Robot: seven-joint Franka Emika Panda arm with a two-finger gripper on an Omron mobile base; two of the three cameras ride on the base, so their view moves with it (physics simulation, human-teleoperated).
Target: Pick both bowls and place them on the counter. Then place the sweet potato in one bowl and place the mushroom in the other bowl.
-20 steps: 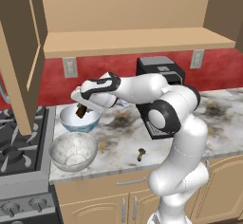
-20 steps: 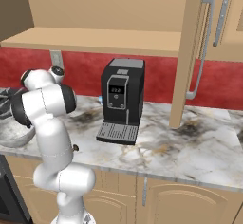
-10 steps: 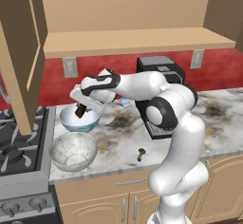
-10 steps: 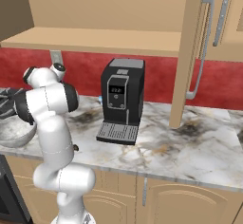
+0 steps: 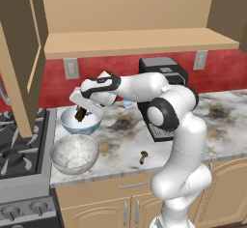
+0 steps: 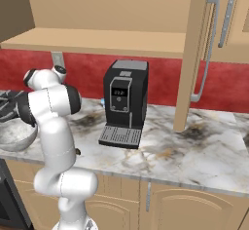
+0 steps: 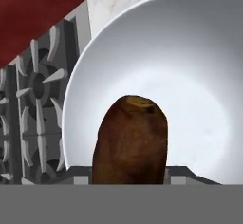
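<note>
Both bowls stand already on the tabletop [image 5: 120,140], near the stove [image 5: 19,140]. The blue-patterned bowl [image 5: 79,121] is toward 9 o'clock in the left base view, and the grey stone-like bowl [image 5: 75,153] is just beside it, toward 8 o'clock, near the front edge. They are side by side, so I think each can take 1 vegetable without moving the base.

The gripper [image 5: 82,113] hangs over the blue-patterned bowl and pinches the sweet potato [image 7: 130,140] between its 2 fingers. In the hand view the sweet potato points into the pale inside of this bowl, so it seems held there to be let go. It is above the bowl's middle, probably so that it does not hit the rim.

The mushroom [image 5: 143,157] lies alone on the tabletop at about 6 o'clock, well apart from both bowls. It waits for the grey bowl, I judge.
</note>
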